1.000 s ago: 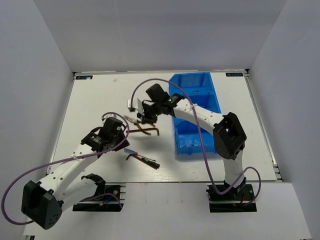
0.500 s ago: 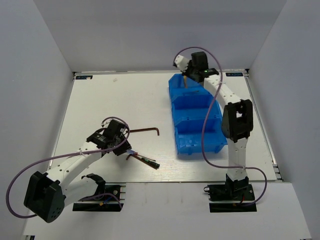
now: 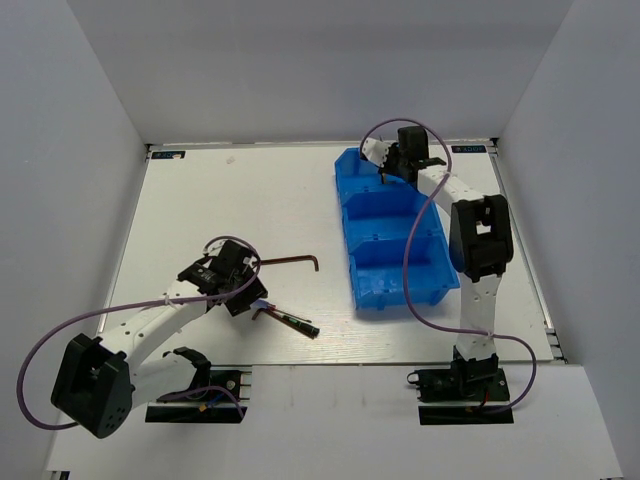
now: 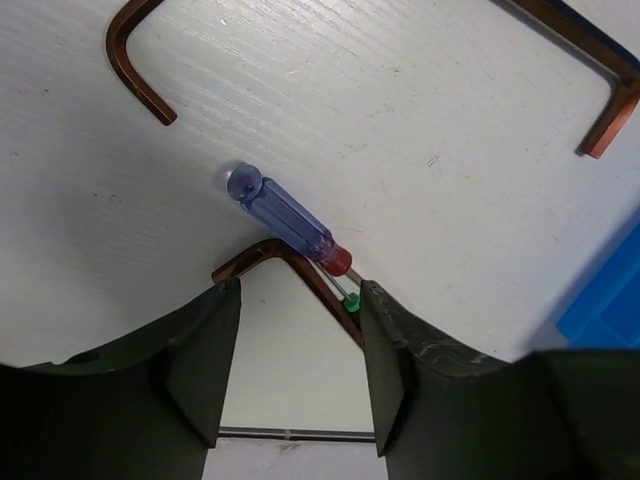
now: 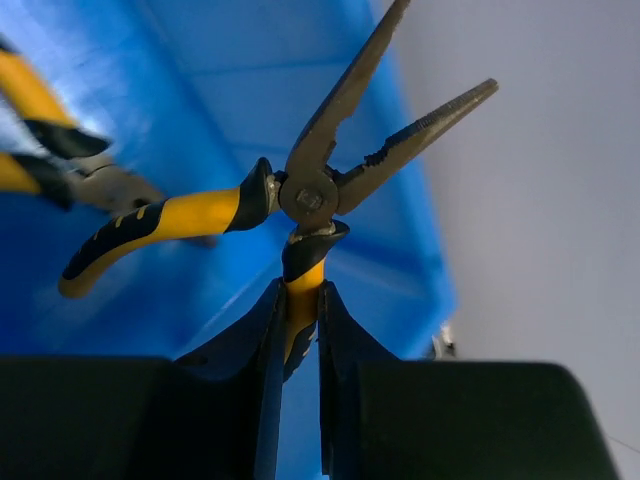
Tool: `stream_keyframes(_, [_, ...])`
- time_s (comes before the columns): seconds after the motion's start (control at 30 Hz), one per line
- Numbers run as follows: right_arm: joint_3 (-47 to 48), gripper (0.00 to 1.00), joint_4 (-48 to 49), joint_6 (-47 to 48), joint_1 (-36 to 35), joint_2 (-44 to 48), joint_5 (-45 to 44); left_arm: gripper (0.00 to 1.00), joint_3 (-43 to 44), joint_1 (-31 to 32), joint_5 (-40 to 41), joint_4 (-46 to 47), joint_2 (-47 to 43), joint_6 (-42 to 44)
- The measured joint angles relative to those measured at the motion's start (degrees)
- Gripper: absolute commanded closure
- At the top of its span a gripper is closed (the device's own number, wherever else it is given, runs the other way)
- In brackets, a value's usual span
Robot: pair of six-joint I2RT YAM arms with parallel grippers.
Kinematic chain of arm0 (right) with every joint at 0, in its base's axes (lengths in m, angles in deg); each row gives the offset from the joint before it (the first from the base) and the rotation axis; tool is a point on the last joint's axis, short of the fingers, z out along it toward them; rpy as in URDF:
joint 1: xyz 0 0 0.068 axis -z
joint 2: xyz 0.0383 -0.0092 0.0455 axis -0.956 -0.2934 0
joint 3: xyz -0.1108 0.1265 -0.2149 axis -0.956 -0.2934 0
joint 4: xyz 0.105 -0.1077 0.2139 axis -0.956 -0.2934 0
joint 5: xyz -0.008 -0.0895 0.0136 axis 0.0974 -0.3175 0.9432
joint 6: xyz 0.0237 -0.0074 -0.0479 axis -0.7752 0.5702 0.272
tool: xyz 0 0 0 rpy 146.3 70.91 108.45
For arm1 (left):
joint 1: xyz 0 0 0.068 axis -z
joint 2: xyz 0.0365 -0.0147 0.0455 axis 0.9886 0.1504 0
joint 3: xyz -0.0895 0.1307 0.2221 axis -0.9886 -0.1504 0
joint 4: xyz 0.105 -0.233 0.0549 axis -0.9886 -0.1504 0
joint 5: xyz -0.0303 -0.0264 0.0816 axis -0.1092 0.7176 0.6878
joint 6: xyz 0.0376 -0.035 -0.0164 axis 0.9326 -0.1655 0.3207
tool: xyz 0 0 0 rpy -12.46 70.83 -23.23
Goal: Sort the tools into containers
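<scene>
Glossy plastic bins; dull-metal pliers, rubbery yellow grips.

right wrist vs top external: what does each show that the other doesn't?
Right wrist only: the right gripper shut on one yellow handle of the pliers, their jaws spread. A second pliers shows blurred against the blue bins.
Top external only: the left gripper at the blue-red screwdriver, plus the dark screwdriver and the long hex key on the table.
Both: the blue bins and the right gripper over the far compartment. From the top, the held tool is only a dark speck.
</scene>
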Motion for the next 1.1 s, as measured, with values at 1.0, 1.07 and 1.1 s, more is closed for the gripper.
stream_keyframes(1.0, [-18.01,0.51,-5.86,-18.82,-0.11,29.73,17.92,0.62,5.05,0.02,4.57,0.11,17.2,-2.89])
stream_keyframes(1.07, [-20.15,0.54,-7.37,-19.93,-0.15,30.97,20.52,0.64,6.08,0.15,4.72,0.2,16.85,-2.75])
stream_keyframes(1.1, [-21.46,0.57,-8.07,-20.35,-0.15,31.58,22.01,0.64,6.6,0.26,4.7,0.61,16.24,-2.49])
